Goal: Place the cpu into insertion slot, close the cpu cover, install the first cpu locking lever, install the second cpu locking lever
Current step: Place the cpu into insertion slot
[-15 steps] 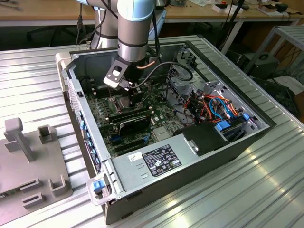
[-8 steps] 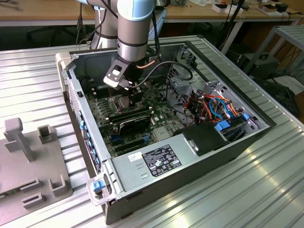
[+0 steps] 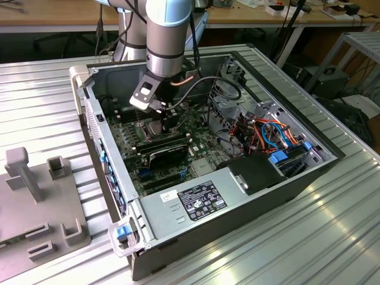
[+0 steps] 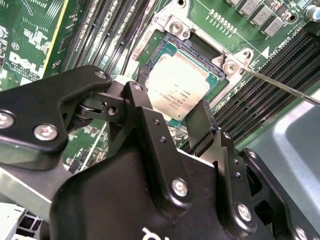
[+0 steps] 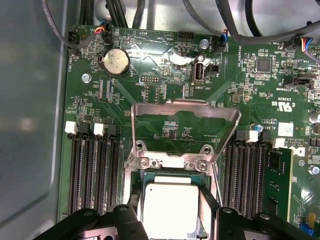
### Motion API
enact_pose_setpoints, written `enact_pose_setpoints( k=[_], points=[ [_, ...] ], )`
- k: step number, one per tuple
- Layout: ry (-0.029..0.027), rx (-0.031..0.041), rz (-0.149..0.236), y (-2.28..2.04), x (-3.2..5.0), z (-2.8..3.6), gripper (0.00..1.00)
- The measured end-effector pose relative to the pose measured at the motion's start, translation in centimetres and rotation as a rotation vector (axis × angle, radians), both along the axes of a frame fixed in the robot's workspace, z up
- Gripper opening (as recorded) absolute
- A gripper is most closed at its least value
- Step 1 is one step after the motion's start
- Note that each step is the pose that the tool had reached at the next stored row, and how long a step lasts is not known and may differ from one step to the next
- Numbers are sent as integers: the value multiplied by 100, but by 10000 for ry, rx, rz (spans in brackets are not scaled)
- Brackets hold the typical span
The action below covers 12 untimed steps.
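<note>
My gripper [image 3: 167,120] reaches down into the open computer case over the motherboard. In both wrist views its black fingers [image 4: 145,95] stand on two opposite sides of the cpu [image 4: 181,86], shut on it. The silver-grey cpu [image 5: 170,197] lies level, right at the insertion slot [image 4: 199,46], whose black edge and silver surround show around it. I cannot tell whether it is fully seated. The cpu cover [image 5: 185,104] stands swung up on its hinge behind the slot, with the board visible through its window. A thin metal locking lever [image 4: 280,86] runs beside the slot.
Long black memory slots [image 5: 95,170] flank the socket on both sides. A grey labelled power-supply box [image 3: 196,202] lies along the case's near side and a bundle of coloured cables [image 3: 270,132] sits in the case at the exterior view's right. A grey fixture [image 3: 35,202] sits on the ribbed table at the left.
</note>
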<state>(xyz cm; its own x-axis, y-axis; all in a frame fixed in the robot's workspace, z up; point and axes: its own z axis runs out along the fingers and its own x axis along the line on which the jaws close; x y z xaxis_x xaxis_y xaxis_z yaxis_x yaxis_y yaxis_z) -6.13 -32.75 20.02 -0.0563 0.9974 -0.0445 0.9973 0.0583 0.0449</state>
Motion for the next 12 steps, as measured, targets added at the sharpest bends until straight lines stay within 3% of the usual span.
enact_pose_setpoints(
  k=[12],
  points=[
    [2,-2,3,0,-20,-52,55]
  ],
)
